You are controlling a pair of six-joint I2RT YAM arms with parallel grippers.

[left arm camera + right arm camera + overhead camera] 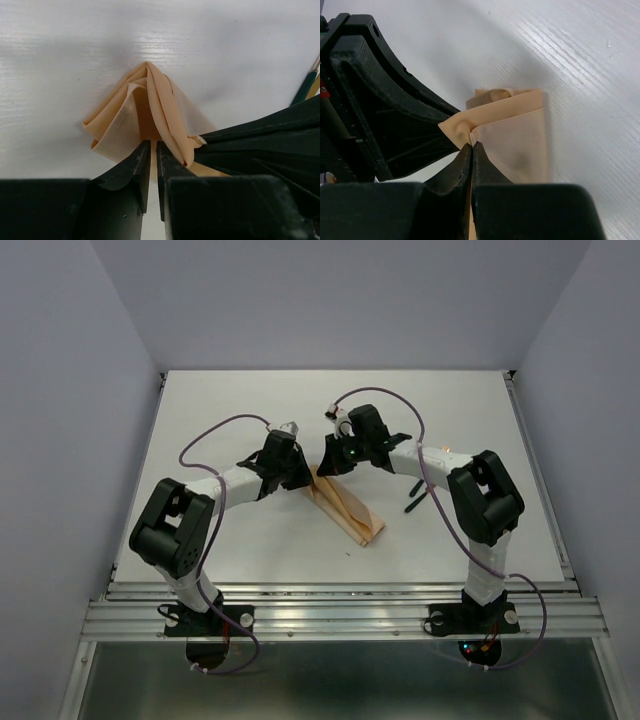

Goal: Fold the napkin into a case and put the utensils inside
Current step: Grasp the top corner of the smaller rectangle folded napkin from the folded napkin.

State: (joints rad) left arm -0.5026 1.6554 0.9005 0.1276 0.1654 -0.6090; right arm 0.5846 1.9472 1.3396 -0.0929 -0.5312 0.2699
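Observation:
The peach-orange napkin [352,512] lies as a narrow folded strip, slanting toward the near right of the white table [250,550]. Both grippers meet at its far end. My left gripper [300,478] has its jaws almost together at bunched layers of the napkin [150,95], with folds draping on either side of the fingertips [142,150]. My right gripper [325,468] is shut on a corner of the napkin [515,135], right beside the left one. The utensils [414,496] lie right of the strip, with a dark handle and a gold part [306,86] at the left wrist view's edge.
Purple cables [215,430] loop over both arms. The right arm's elbow [485,495] hangs over the table beside the utensils. Grey walls enclose the table on three sides, and a metal rail [340,615] runs along its near edge.

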